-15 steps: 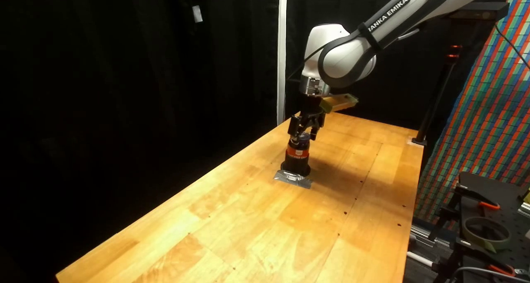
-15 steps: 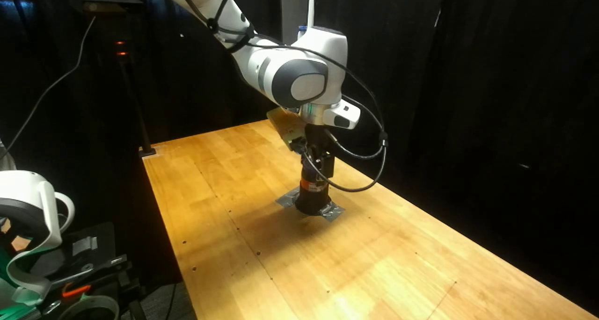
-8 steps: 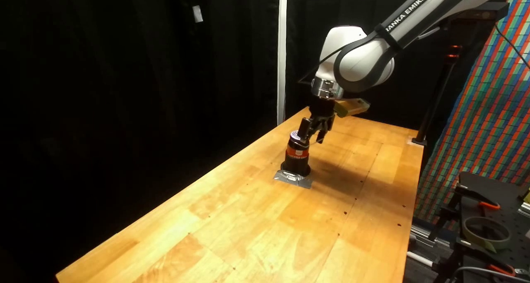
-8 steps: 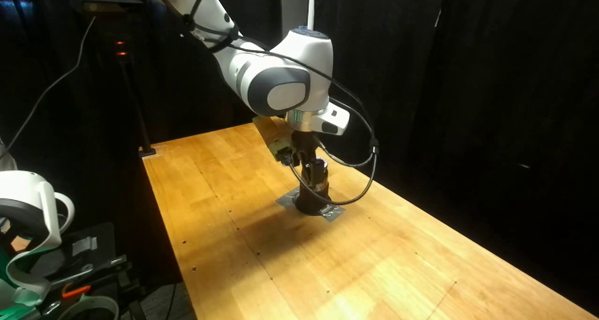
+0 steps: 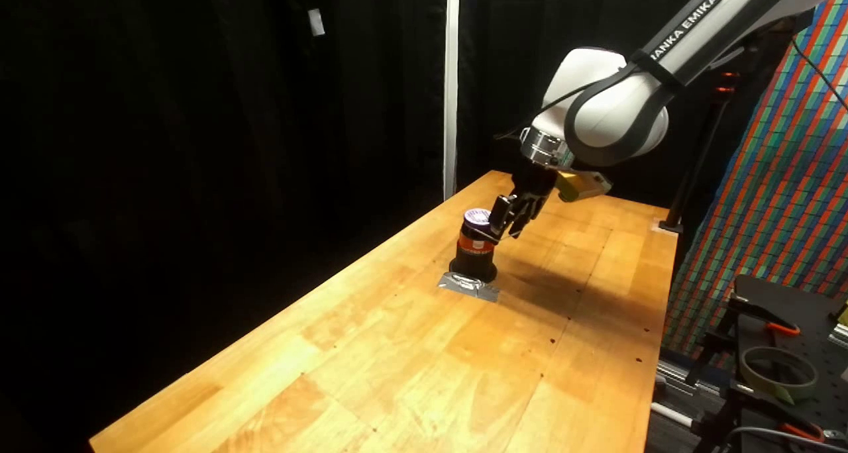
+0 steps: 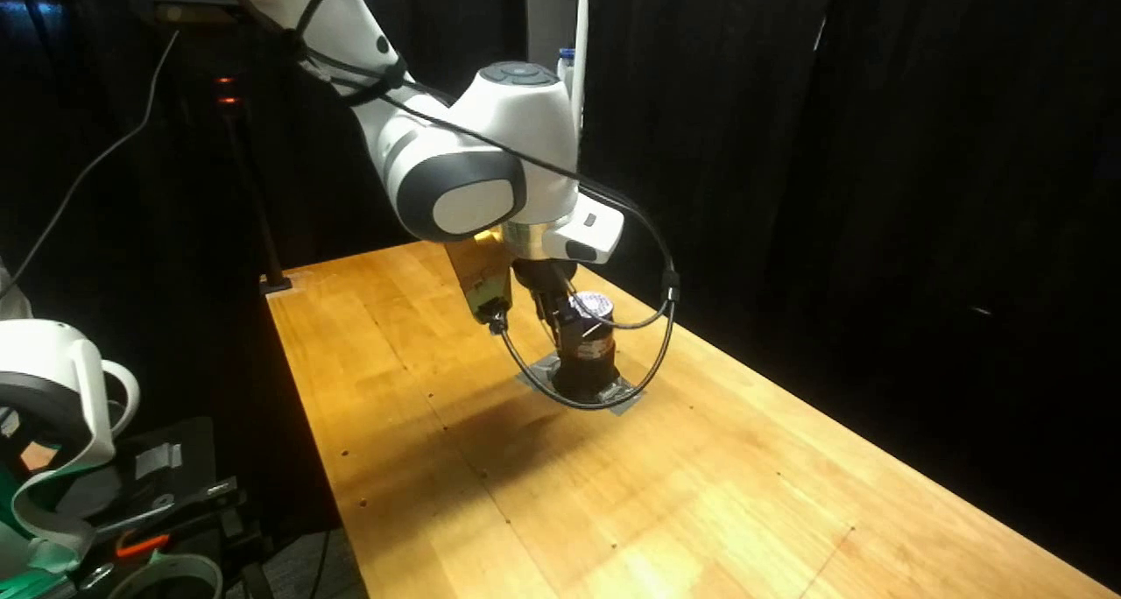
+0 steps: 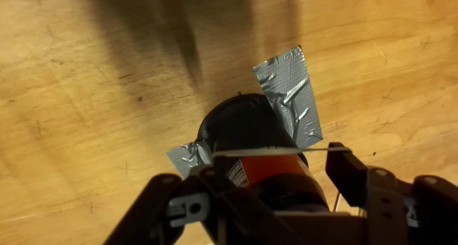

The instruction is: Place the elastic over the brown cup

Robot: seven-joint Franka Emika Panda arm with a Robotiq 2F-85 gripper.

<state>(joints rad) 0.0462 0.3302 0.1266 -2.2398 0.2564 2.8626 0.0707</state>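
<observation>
The brown cup (image 5: 474, 261) stands upright on the wooden table, dark with a red-orange band and a purple-white top; it also shows in an exterior view (image 6: 585, 377) and the wrist view (image 7: 247, 125). My gripper (image 5: 506, 236) is beside the cup's upper part, tilted, its fingers apart. In the wrist view the pale elastic (image 7: 257, 152) is stretched between the two fingertips (image 7: 275, 154), across the cup's side. In an exterior view a strand of elastic (image 6: 593, 329) crosses the cup's upper part. How far the elastic goes round the cup's back is hidden.
Grey tape (image 7: 291, 94) holds the cup's base to the wooden table (image 5: 397, 347). A cable (image 6: 648, 389) from my arm hangs in front of the cup. A dark stand (image 5: 689, 155) is at the table's far corner. A side cart with a tape roll (image 5: 778, 373) stands beside the table.
My gripper has moved from over the cup's top to beside it, toward the arm's base side, and lower, with more tilt. The cup's top is uncovered. The cup has not moved.
</observation>
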